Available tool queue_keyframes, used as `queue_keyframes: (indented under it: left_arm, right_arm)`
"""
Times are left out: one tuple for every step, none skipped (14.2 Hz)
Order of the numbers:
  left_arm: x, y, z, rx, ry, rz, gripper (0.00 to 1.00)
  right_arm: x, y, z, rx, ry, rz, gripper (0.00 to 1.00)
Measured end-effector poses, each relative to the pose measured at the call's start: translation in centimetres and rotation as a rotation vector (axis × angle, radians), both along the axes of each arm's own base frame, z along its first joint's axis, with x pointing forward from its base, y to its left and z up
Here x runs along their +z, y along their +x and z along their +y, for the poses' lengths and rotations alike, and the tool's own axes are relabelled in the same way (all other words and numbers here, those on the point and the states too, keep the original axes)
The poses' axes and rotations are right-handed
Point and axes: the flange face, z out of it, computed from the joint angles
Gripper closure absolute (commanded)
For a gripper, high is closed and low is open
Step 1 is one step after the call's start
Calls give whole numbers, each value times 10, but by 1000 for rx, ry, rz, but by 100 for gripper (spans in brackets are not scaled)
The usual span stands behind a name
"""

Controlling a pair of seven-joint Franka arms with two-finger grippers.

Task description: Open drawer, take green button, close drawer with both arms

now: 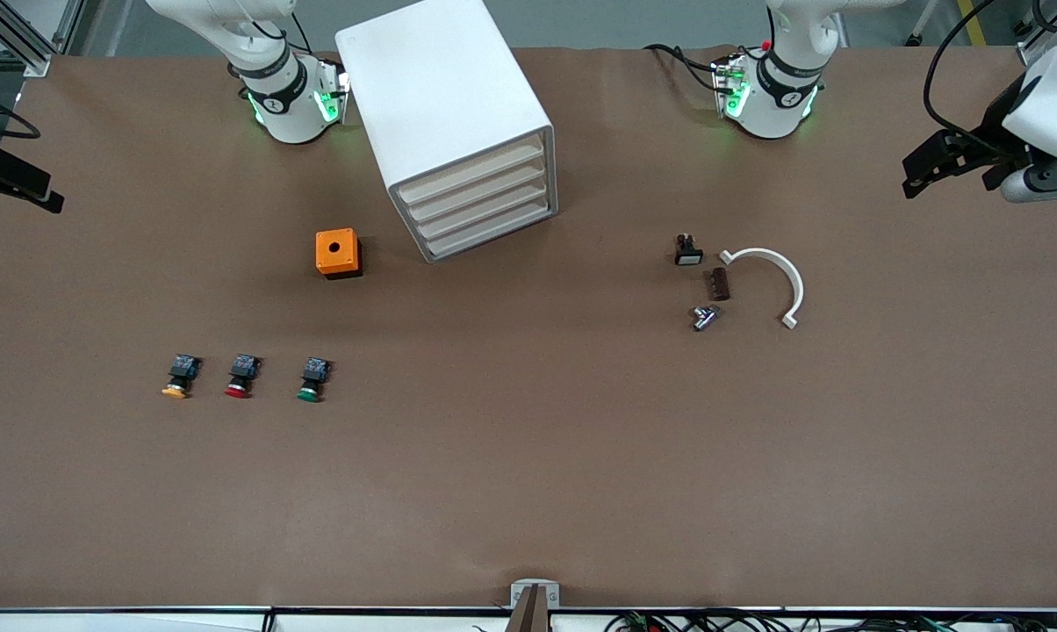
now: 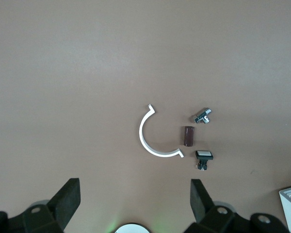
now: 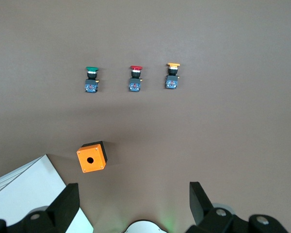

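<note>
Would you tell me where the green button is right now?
The green button lies on the table beside the red button, on the side toward the left arm's end, nearer the front camera than the orange box.

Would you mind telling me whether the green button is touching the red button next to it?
Apart. The front view shows bare table between the green button and the red button.

Bare surface (image 1: 528, 456) lies all around the green button (image 1: 311, 381), open from above; the red button (image 1: 241, 377) stands just beside it toward the right arm's end. The orange box (image 1: 338, 253) sits near the cabinet (image 1: 458, 123), well clear of the lowest drawer (image 1: 492, 232), whose front faces open surface.
</note>
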Motion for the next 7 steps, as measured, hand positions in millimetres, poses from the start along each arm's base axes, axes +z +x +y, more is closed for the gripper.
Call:
queue_keyframes:
  left_arm:
    - [1, 3, 0, 0, -1, -2, 0]
    - [1, 6, 0, 0, -3, -4, 0]
    - [2, 8, 0, 0, -4, -5, 0]
    - [2, 10, 0, 0, -5, -6, 0]
    - [2, 11, 0, 0, -5, -6, 0]
    - [2, 12, 0, 0, -5, -7, 0]
    - [3, 12, 0, 0, -6, -7, 0]
  right_arm:
    - [1, -1, 0, 0, 1, -1, 0]
    - [2, -2, 0, 0, 2, -2, 0]
    - [3, -5, 0, 0, 2, -7, 0]
    - [4, -8, 0, 0, 3, -19, 0]
    - [4, -13, 0, 0, 3, -34, 0]
    - [4, -19, 0, 0, 4, -47, 0]
    - [4, -25, 0, 0, 5, -55, 0]
